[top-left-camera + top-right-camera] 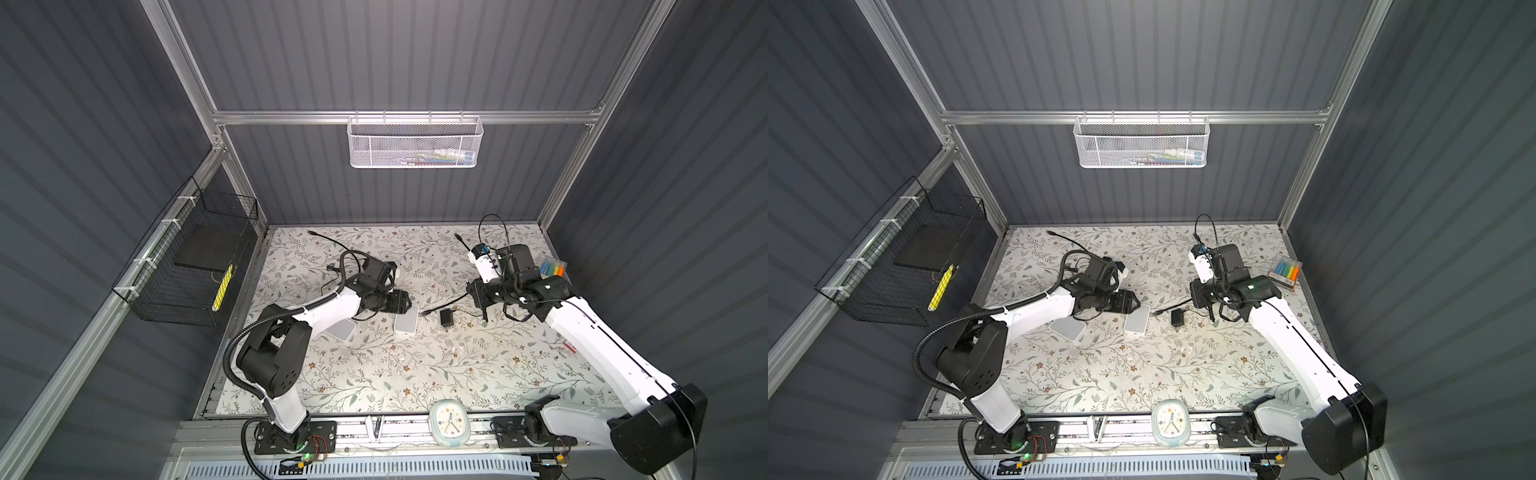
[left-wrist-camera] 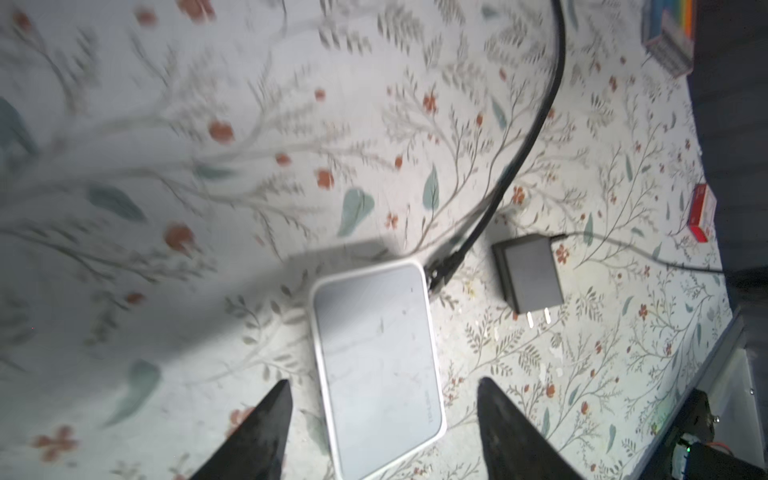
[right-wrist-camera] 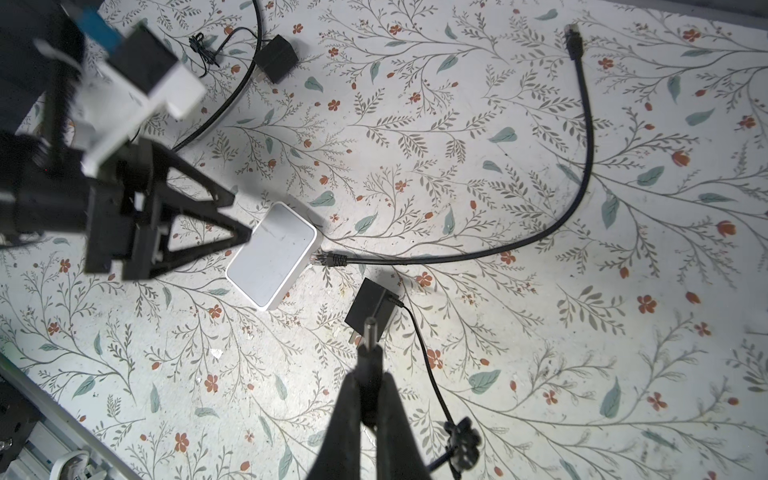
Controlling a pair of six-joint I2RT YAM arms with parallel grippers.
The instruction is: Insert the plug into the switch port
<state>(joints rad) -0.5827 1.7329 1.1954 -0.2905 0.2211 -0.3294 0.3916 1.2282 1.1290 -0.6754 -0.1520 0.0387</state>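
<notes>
table: we see a flat top covered in a pale floral print [image 1: 374, 374], walled by dark grey ribbed panels.
switch: the small white rectangular plastic switch [image 3: 272, 259] lies flat near the middle of the table, well short of the plug.
left gripper: the left gripper [image 2: 384, 384] hovers low over the switch, jaws apart, one black finger [image 2: 266, 424] on each side of it; we cannot tell if either touches it.
right gripper: the right gripper [image 3: 370, 386] is clamped on the black barrel plug with a metal tip [image 3: 369, 332], which sticks out past the fingertips.
plug: it is held above the table, and in the right wrist view its tip lies over the black power adapter block [image 3: 376, 299].
adapter: it lies flat just beside the switch, prongs bare, with a thin black lead [image 3: 428, 365] running off it.
network cable: a thick black network cable [image 3: 582, 166] curves across the table; its clear end sits against the switch's side, and we cannot tell whether it is seated.
other box: a second white flat box [image 1: 340, 330] lies partly under the left arm.
</notes>
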